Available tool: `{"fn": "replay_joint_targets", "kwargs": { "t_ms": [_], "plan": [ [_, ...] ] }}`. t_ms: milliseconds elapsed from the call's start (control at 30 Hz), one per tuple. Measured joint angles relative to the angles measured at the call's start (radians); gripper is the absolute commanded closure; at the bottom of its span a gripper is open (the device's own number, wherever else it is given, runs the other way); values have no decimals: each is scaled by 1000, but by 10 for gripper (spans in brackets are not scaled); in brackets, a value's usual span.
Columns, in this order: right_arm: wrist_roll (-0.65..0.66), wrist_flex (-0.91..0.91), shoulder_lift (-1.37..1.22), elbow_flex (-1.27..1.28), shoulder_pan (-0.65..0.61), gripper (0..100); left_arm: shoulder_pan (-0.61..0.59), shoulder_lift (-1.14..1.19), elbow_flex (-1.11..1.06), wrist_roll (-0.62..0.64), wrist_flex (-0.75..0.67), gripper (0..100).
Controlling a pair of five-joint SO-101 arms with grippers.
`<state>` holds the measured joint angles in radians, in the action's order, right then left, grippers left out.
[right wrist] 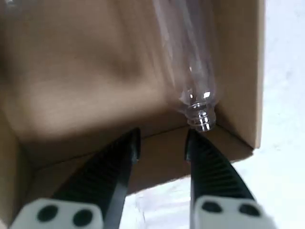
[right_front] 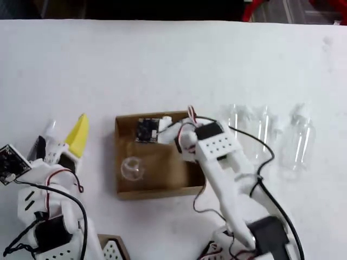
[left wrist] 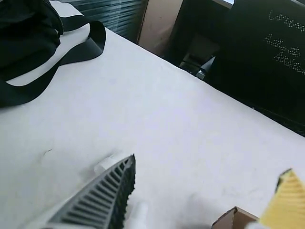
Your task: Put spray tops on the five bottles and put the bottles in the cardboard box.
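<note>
White table (right_front: 162, 65) with the cardboard box (right_front: 122, 157) toward the middle of its near edge, both arms based at that edge. The right arm (right_front: 227, 179) leans across the box's right wall with its wrist bent down into the box. The left arm (right_front: 49, 216) sits folded by the table's near-left corner, its gripper just short of the box's left wall. At least three loose bottles (right_front: 263, 132), clear and lying without spray tops, rest on the table between the box and the right edge. One more bottle (right wrist: 190, 57) lies inside the box against a corner, its threaded neck (right wrist: 199, 117) bare. The right gripper (right wrist: 162, 137) is spread and empty, its tips just beside that neck and not touching it. The left gripper (left wrist: 208, 168) is also spread wide with nothing between its fingers. Likely faults: the boxed bottle staying there uncapped, so the task would fail on the tops; a close on the slick, round neck squeezing it out or wedging it deeper into the corner; the light box sliding if the wrist or its cable (right_front: 255, 143) catches the wall.
</note>
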<state>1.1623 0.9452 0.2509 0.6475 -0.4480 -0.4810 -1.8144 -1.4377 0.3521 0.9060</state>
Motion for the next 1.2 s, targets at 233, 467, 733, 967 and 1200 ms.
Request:
{"fn": "replay_joint_targets", "kwargs": {
  "t_ms": [233, 467, 733, 967, 1200],
  "plan": [
    [12, 0, -144, -117, -2, 861, 0, 0, 0, 0, 0, 585],
    [51, 0, -233, -183, 6, 861, 0, 0, 0, 0, 0, 585],
    [98, 0, -253, -183, 57, 861, 0, 0, 0, 0, 0, 585],
    [129, 106, -253, -183, 28, 864, 28, 0, -21, -3, 0, 585],
    [181, 213, -155, -183, 0, 861, 34, 0, -21, -3, 0, 585]
  ]
}}
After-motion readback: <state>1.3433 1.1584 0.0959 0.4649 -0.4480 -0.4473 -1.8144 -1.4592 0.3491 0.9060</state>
